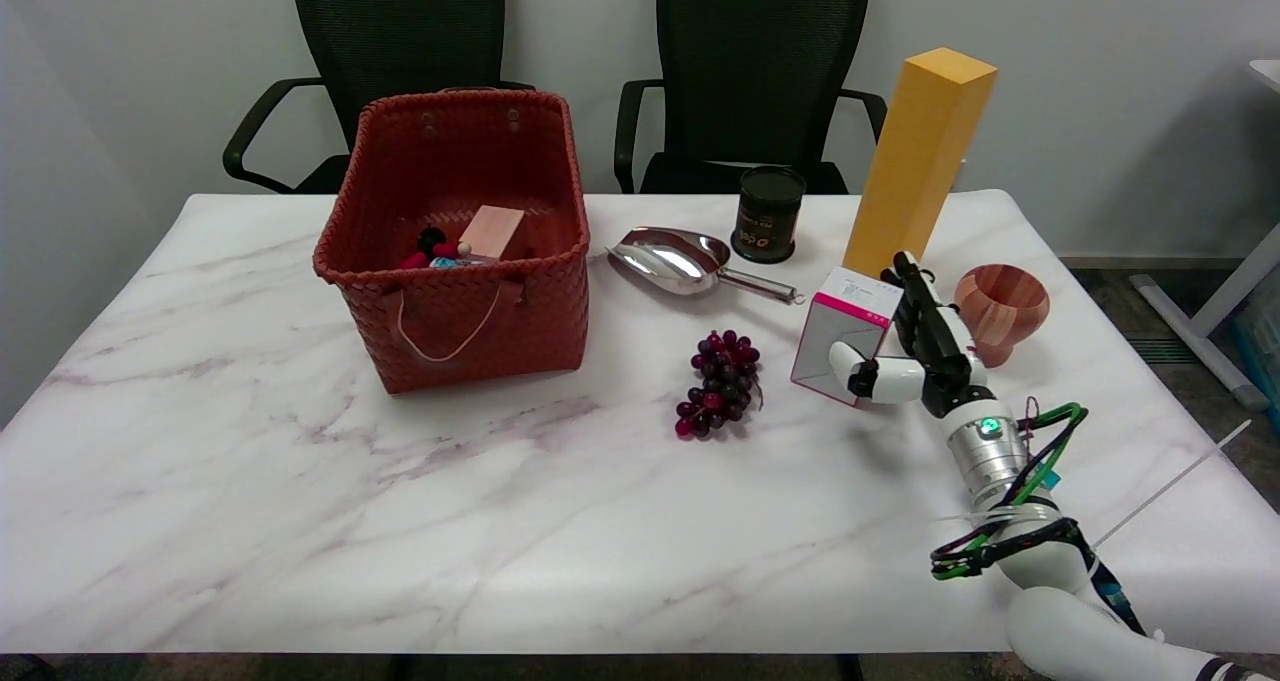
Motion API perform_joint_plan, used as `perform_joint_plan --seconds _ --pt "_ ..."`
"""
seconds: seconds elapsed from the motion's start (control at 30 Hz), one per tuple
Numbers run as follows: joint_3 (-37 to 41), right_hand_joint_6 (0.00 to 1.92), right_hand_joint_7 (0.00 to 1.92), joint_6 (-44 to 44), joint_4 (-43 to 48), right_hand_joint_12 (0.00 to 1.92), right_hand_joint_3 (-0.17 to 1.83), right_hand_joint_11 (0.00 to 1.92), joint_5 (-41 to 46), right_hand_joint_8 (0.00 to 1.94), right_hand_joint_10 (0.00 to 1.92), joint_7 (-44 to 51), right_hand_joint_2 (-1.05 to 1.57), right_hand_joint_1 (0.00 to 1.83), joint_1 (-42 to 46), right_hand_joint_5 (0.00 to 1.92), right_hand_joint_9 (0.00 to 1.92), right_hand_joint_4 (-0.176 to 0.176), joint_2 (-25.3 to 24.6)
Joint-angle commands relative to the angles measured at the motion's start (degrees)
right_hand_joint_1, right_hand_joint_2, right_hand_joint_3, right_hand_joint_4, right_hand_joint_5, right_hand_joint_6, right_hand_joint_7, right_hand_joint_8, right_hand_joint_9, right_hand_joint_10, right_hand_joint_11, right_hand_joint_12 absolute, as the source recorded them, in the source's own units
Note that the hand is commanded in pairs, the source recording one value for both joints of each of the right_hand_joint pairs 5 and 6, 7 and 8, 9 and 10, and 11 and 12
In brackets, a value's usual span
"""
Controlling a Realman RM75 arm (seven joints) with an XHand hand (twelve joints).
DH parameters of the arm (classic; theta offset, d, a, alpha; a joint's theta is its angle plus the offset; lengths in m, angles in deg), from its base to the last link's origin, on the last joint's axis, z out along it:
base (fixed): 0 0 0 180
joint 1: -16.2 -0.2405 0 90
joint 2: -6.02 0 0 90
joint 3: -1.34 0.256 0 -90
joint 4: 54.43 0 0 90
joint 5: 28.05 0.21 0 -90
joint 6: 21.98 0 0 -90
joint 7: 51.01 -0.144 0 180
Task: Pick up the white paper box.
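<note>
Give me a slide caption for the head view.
Right hand open around the white paper box between grapes and wooden bowl.

Wooden cup (1001,310) and tall yellow box (918,164) close beside white paper box (843,334)

Two chairs (400,61), one basket (455,291)

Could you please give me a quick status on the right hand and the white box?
Right hand around white paper box, fingers either side; lift not confirmed. Box on table. Wooden cup, yellow box close by.
</note>
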Motion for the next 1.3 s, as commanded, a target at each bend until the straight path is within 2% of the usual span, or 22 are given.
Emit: perform_joint_plan --seconds 0.03,0.4,0.73,1.13,1.3 --pt "-0.4 0.0 0.12 -1.4 -5.8 0.0 1.41 0.0 0.0 0.12 0.13 -2.2 0.08 1.3 -3.8 0.0 0.13 0.0 -2.5" --pt "-0.3 0.0 0.15 -1.0 -6.4 0.0 1.44 0.0 -0.3 0.15 0.16 -3.2 0.06 1.29 -4.7 0.0 0.16 0.0 -4.4" --pt "-0.3 0.0 0.17 -1.5 -8.3 0.0 1.45 0.0 -4.7 0.17 0.17 -8.3 0.06 1.28 -6.2 0.0 0.17 0.0 -5.6" --pt "-0.8 0.0 0.2 -2.5 -11.0 0.0 1.4 0.0 -6.8 0.2 0.18 -11.6 0.08 1.28 -7.7 0.0 0.18 0.0 -7.3" --pt "-1.0 0.0 0.28 -2.6 -11.3 0.0 1.38 0.0 -6.8 0.28 0.22 -11.7 0.09 1.28 -7.8 0.0 0.22 0.0 -7.3"
